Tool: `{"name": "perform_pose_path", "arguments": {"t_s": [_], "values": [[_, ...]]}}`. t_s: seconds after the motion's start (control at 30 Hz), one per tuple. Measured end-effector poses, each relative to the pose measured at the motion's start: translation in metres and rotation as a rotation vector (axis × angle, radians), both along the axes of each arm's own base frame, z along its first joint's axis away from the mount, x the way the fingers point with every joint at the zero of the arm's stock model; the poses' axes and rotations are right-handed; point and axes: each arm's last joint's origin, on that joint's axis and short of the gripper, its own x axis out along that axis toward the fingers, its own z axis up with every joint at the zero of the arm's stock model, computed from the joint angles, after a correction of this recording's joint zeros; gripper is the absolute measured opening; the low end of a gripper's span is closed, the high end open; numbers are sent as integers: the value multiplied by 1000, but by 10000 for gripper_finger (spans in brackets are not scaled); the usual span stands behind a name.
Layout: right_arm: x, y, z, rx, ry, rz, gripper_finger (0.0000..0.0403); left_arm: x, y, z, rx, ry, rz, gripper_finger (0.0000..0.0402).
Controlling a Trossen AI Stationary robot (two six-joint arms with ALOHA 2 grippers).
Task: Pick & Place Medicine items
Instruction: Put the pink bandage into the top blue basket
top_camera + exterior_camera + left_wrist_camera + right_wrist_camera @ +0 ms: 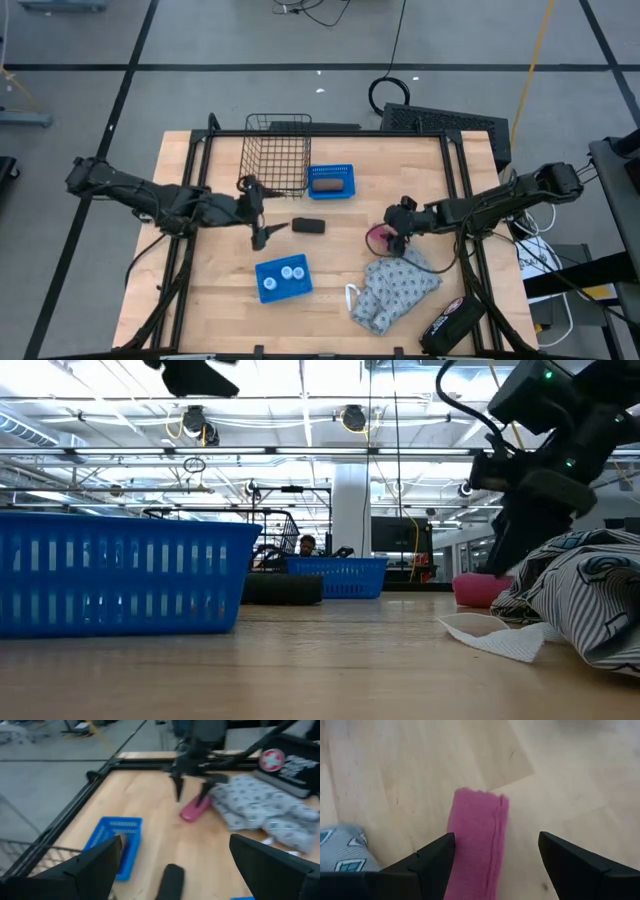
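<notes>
1. The medicine items [284, 273], three small white-capped bottles, sit together inside the near blue tray [263, 288] at the front-left of the table [210, 320]. Judging by that, the placing looks largely done; I see no other white bottles loose on the wood, though the patterned cloth [395, 292] could hide something small.

2. A second blue tray [331, 193] stands farther back beside the wire basket [277, 152] and holds a brown block [328, 183]. A black block [308, 226] lies on the bare wood between the two trays.

3. The left gripper [262, 215] hangs above the table between the basket and the near tray, close to the black block. Its fingers [95, 865] are spread wide, and nothing is between them.

4. The right gripper [396, 233] is low over the pink oblong block [479, 842], which lies against the edge of the cloth. Its fingers [432, 857] stand apart on either side of the block without closing on it; whether they touch it is hard to tell.

5. What is left is unclear: possibly only tidying the non-medicine pieces.
</notes>
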Motion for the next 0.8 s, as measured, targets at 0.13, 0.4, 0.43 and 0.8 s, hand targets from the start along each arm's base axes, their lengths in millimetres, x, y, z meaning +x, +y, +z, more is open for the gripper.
{"name": "perform_pose_path", "arguments": {"t_s": [0.13,0.4,0.43,0.8], "values": [[3,6,-11,5,47,8,274,11,12,-9,7,45,62,379],[-1,10,-18,134,145,37,274,22,25,-20,0,87,131,379],[-3,10,-17,141,150,39,274,22,26,-21,-4,88,136,379],[-9,9,-15,149,189,34,246,23,29,-21,-9,85,149,379]]}}
